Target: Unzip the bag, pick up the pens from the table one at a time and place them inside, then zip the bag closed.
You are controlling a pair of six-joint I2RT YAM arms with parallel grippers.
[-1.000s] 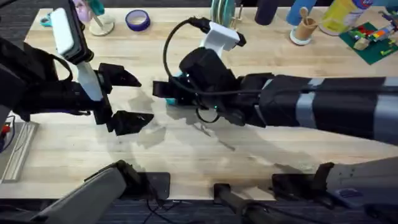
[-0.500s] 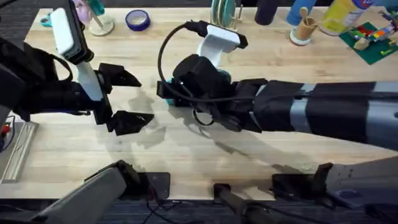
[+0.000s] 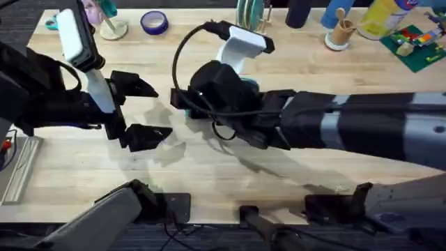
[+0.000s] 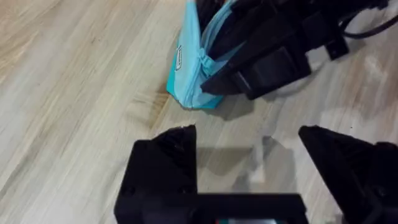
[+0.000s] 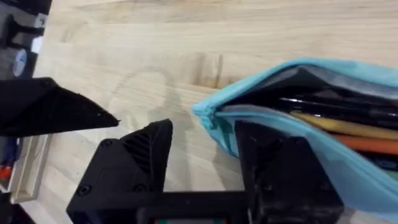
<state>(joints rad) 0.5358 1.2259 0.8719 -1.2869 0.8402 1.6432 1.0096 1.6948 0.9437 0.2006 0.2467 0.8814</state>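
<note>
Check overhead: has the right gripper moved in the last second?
Yes. The right gripper slid very slightly up-frame, judged against the blue tape roll.

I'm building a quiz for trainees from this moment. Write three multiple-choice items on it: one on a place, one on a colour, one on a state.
1. Where do the pens lie?
A. inside the bag
B. spread on the table
C. in the left tool

2. What colour is the bag?
A. red
B. light blue
C. black

3. How is the bag's opening?
A. zipped fully shut
B. open, contents showing
C. covered by a lid

Answers:
1. A: the right wrist view shows dark, yellow and orange pens within the pouch.
2. B: its fabric reads light blue in both wrist views, against the pale table.
3. B: the right wrist view looks into a gap between the bag's edges, with the right tool at its end; the left tool stands open, apart from it.
</note>
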